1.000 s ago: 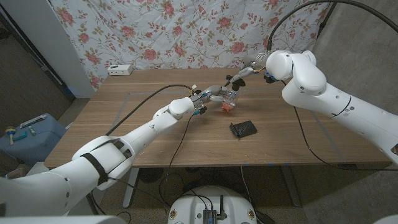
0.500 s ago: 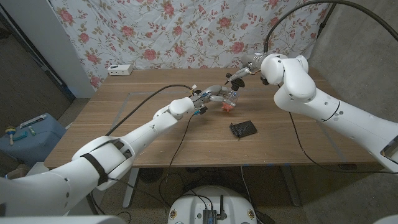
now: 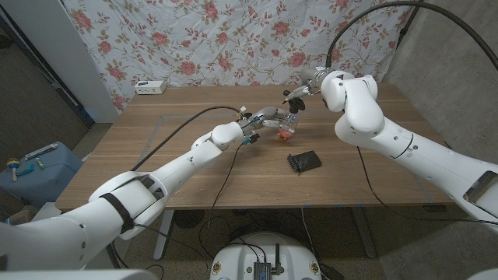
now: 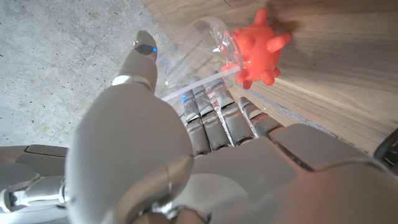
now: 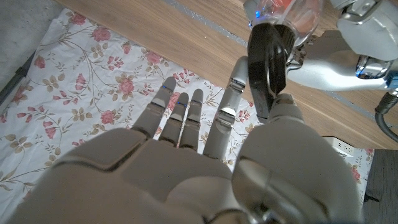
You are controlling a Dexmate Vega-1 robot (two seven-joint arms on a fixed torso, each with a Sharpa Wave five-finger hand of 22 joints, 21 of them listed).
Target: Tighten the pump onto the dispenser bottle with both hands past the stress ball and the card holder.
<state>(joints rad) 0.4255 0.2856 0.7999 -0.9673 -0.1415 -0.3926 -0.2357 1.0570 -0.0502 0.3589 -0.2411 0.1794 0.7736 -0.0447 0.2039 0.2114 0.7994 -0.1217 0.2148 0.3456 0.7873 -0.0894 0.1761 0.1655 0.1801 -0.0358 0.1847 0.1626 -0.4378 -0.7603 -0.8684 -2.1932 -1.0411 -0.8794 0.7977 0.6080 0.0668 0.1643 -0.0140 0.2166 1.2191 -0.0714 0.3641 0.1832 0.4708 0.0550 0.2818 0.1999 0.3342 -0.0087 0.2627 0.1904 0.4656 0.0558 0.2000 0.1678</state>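
**Turning the pump while the bottle is braced**

The pump [image 5: 267,62] is pinched between thumb and a finger of the right robot hand [image 5: 186,162], the other fingers spread. The clear dispenser bottle [image 4: 196,53] is gripped by the left robot hand [image 4: 186,143], fingers wrapped around it. The bottle is held over the worktop [image 3: 194,167], its base touching the red stress ball [image 4: 258,46]; the black card holder [image 3: 304,161] lies nearer the robot. The pump is best turned squarely on its axis while the bottle is kept from spinning.

A red spiky stress ball [image 3: 285,134] lies beside the clear dispenser bottle [image 3: 289,120], a black card holder [image 3: 304,161] nearby, a rose-patterned backdrop [image 3: 233,39] behind.
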